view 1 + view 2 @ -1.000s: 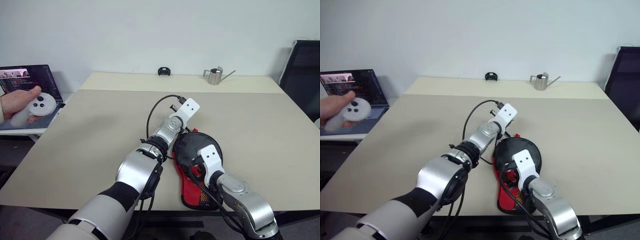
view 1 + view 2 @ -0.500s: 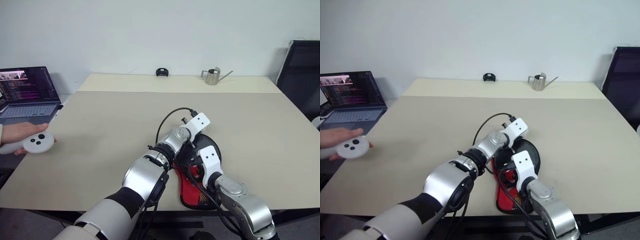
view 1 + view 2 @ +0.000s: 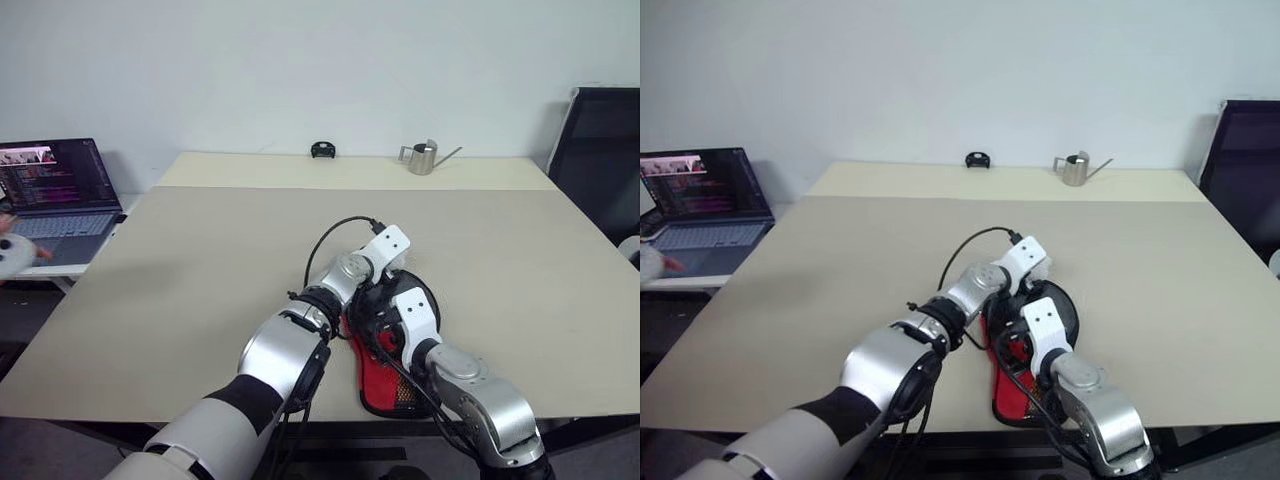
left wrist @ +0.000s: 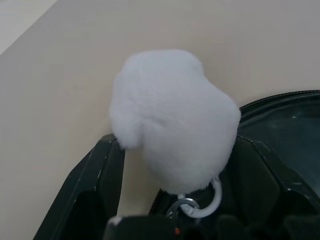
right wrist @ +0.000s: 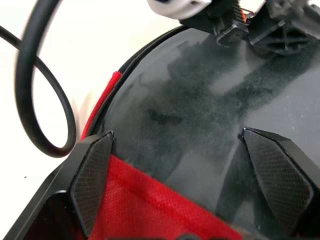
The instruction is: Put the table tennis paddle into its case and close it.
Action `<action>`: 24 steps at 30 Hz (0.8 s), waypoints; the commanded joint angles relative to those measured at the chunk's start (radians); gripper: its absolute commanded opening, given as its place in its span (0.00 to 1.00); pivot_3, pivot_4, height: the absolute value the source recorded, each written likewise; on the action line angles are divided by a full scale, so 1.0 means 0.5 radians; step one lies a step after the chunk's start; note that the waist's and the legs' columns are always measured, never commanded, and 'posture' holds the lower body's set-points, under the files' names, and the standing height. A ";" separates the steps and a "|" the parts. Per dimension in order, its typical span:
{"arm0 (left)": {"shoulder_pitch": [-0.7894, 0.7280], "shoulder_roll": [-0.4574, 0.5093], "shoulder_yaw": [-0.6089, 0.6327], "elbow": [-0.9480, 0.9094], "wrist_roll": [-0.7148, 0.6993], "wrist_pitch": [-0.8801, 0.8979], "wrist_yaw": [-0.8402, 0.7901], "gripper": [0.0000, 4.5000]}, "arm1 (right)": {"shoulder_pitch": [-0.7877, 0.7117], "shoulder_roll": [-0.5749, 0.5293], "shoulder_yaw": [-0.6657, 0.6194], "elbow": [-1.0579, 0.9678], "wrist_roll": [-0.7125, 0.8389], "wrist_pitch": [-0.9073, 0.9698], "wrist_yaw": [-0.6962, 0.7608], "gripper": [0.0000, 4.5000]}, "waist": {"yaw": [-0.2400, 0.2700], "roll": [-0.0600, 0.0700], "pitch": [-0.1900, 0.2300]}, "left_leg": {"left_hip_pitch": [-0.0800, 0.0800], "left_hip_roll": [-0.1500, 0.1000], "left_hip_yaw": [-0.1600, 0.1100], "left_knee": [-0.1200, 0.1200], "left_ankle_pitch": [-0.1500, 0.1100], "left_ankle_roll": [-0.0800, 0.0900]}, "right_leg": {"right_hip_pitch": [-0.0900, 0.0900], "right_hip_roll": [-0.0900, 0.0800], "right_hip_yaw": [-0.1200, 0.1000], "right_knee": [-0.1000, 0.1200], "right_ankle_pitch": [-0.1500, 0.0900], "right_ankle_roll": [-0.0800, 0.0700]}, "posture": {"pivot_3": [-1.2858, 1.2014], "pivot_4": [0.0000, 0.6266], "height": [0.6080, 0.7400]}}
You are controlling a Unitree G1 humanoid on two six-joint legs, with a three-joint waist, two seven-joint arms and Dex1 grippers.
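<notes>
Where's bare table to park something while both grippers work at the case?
The wide beige tabletop is bare on the robot's left, toward the open laptop, and on its right of the black and red paddle case. The far edge carries a small black object and a steel watering can. It is crowded at the case, where the left gripper and right gripper meet.

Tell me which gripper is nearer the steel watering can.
Left. The left gripper sits at the case's far edge, toward the watering can at the table's back; the right gripper sits nearer the robot.
</notes>
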 commanded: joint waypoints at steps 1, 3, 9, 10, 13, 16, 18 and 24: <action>-0.113 0.089 0.121 -0.058 -0.123 -0.084 -0.077 0.76 | -0.008 0.007 -0.060 0.213 0.048 0.070 0.037 1.00 | 0.000 0.000 0.000 | 0.000 0.000 0.000 0.000 0.000 0.000 | 0.000 0.000 0.000 0.000 0.000 0.000 | 0.52 0.24 1.00; -0.124 0.132 0.176 -0.067 -0.183 -0.097 -0.137 0.76 | -0.043 0.006 -0.090 0.255 0.060 0.054 0.050 1.00 | 0.001 0.000 0.000 | 0.000 0.001 0.000 -0.001 0.000 0.000 | 0.001 0.000 0.000 0.000 0.000 0.000 | 0.52 0.24 1.00; -0.094 0.308 0.273 -0.119 -0.325 -0.133 -0.427 0.76 | -0.108 -0.029 -0.136 0.348 0.062 -0.005 0.093 1.00 | 0.003 0.000 0.001 | 0.000 0.001 -0.001 -0.002 0.000 0.000 | 0.002 0.000 0.000 -0.005 0.000 0.000 | 0.52 0.24 1.00; -0.077 0.340 0.279 -0.129 -0.344 -0.135 -0.488 0.76 | -0.110 -0.035 -0.144 0.355 0.062 -0.013 0.101 1.00 | 0.003 0.000 0.001 | 0.000 0.001 -0.001 -0.002 0.000 0.000 | 0.002 0.000 0.000 -0.005 0.000 0.000 | 0.52 0.24 1.00; -0.007 0.434 0.278 -0.169 -0.390 -0.142 -0.650 0.76 | -0.110 -0.064 -0.165 0.377 0.062 -0.043 0.129 1.00 | 0.003 0.000 0.001 | 0.000 0.001 -0.002 -0.003 0.000 0.000 | 0.002 0.000 0.001 -0.006 0.000 0.000 | 0.52 0.24 1.00; 0.052 0.500 0.298 -0.225 -0.454 -0.136 -0.759 0.76 | -0.114 -0.096 -0.185 0.404 0.062 -0.073 0.155 1.00 | 0.004 0.001 0.001 | 0.000 0.001 -0.003 -0.003 0.000 0.000 | 0.003 -0.001 0.001 -0.008 0.000 0.000 | 0.52 0.24 1.00; 0.102 0.541 0.324 -0.297 -0.530 -0.137 -0.917 0.76 | -0.114 -0.117 -0.197 0.408 0.064 -0.083 0.173 1.00 | 0.005 0.001 0.001 | -0.001 0.001 -0.005 -0.003 0.000 0.000 | 0.005 -0.001 0.000 -0.011 0.000 0.000 | 0.52 0.24 1.00; 0.361 0.610 0.269 -0.736 -0.697 -0.063 -1.407 0.76 | -0.125 -0.210 -0.269 0.372 0.114 -0.072 0.263 1.00 | 0.015 0.002 0.001 | -0.011 0.000 -0.016 -0.003 0.000 0.000 | 0.004 -0.002 -0.010 -0.019 0.001 -0.001 | 0.52 0.24 1.00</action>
